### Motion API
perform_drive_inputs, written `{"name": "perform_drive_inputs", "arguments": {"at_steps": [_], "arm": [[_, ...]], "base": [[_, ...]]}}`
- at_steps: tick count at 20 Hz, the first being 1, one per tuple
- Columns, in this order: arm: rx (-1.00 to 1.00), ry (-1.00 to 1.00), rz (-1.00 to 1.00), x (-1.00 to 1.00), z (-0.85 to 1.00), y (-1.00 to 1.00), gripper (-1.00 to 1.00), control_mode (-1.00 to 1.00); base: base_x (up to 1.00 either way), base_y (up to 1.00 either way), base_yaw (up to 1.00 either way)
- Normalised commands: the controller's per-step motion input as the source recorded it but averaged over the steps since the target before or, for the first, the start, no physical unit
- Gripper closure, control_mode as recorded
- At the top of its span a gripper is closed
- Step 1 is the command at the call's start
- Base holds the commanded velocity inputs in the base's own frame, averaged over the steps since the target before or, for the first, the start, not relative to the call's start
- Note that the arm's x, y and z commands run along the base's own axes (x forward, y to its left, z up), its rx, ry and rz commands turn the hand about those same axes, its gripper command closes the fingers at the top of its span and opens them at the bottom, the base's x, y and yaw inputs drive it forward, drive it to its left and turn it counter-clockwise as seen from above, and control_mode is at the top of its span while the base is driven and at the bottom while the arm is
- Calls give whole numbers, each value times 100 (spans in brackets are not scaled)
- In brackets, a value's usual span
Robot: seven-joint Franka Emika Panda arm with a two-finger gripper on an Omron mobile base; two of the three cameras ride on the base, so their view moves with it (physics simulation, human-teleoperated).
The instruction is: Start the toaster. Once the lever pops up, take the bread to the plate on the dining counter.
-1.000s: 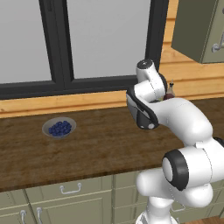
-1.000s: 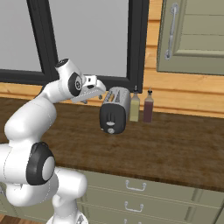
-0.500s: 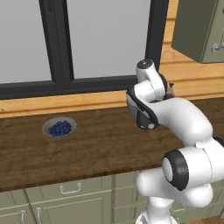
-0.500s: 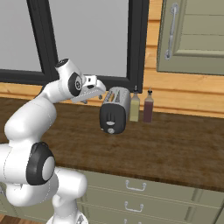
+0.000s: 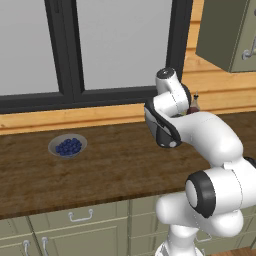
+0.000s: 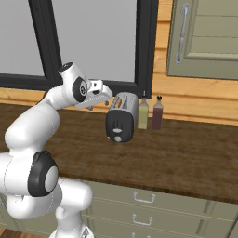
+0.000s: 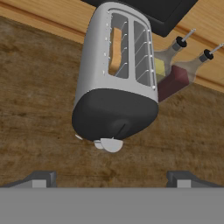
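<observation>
The toaster (image 6: pixel 122 122) is a small light grey, rounded box standing on the wooden counter (image 6: pixel 186 158) below the window. In the hand view the toaster (image 7: pixel 114 87) shows its two top slots, and the bread (image 7: pixel 115 52), a tan slice, sits in the left one. Its lever (image 7: pixel 111 144) sticks out of the dark front end that faces me. My gripper (image 6: pixel 103 98) hovers just left of and above the toaster, open, its fingertips (image 7: pixel 41 179) wide apart with nothing between them. The plate and the dining counter are out of view.
Two small bottles, one yellow (image 6: pixel 143 114) and one dark red (image 6: pixel 157 114), stand just to the right of the toaster. A grey bowl of blue berries (image 5: pixel 67 146) sits far left on the counter. A wall cabinet (image 6: pixel 204 37) hangs at the upper right.
</observation>
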Motion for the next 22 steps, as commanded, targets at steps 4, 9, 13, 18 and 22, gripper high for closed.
{"name": "perform_drive_inputs", "arguments": {"at_steps": [4, 9, 13, 18, 22], "arm": [[0, 0, 0, 0, 0, 0, -100, -100], [0, 0, 0, 0, 0, 0, -100, -100], [0, 0, 0, 0, 0, 0, -100, -100], [0, 0, 0, 0, 0, 0, -100, -100], [0, 0, 0, 0, 0, 0, -100, -100]], "base": [[0, 0, 0], [0, 0, 0], [0, 0, 0], [0, 0, 0], [0, 0, 0]]}}
